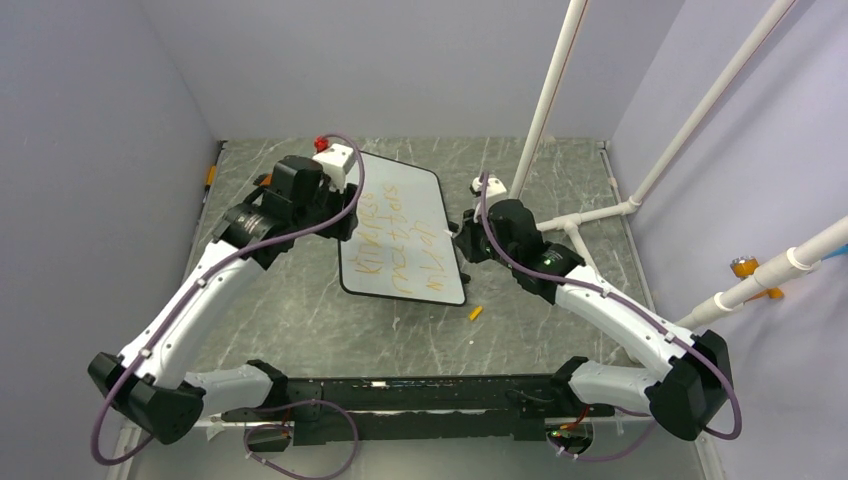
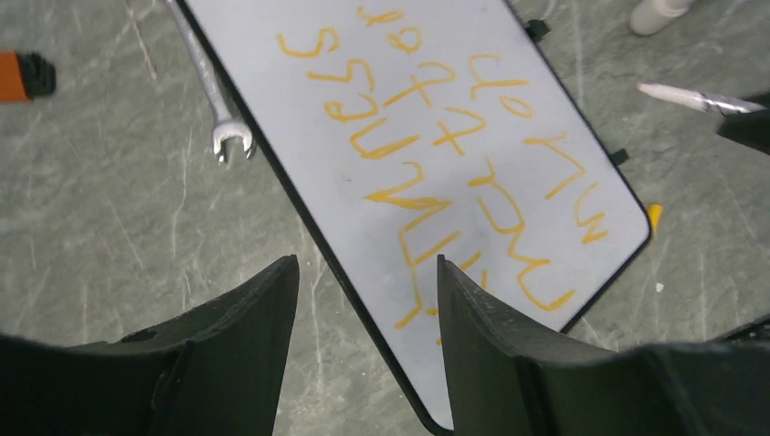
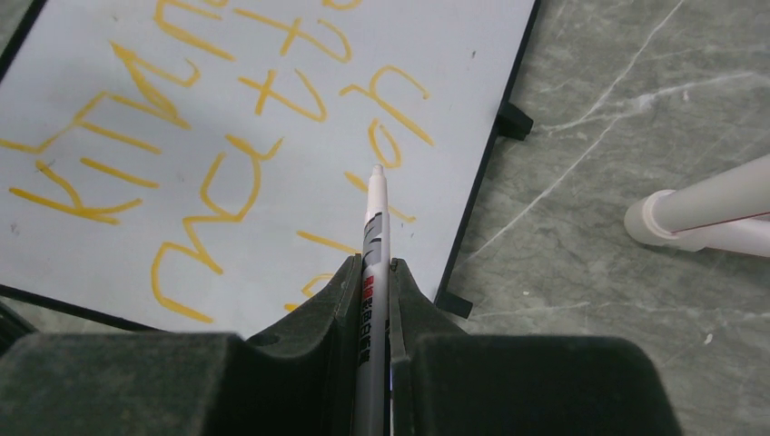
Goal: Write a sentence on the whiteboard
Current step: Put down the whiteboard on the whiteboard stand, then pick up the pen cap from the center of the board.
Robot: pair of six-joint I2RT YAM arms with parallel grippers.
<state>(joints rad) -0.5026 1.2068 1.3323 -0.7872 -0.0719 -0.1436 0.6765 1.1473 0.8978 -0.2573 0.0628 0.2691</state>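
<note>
The whiteboard lies flat and slanted on the grey table, black-framed, with the sentence in orange-yellow letters in three lines. My left gripper hovers open above the whiteboard's near left edge, nothing between its fingers; the lettering shows beyond. My right gripper is shut on a slim silver-white marker with red and black print. Its tip points over the last line of the sentence on the whiteboard; whether it touches I cannot tell. From above, the right gripper is at the board's right edge.
A steel wrench lies along the board's left side. A small orange cap rests by the board's near right corner. White pipes rise at the back right, one close to my right gripper. An orange object lies far left.
</note>
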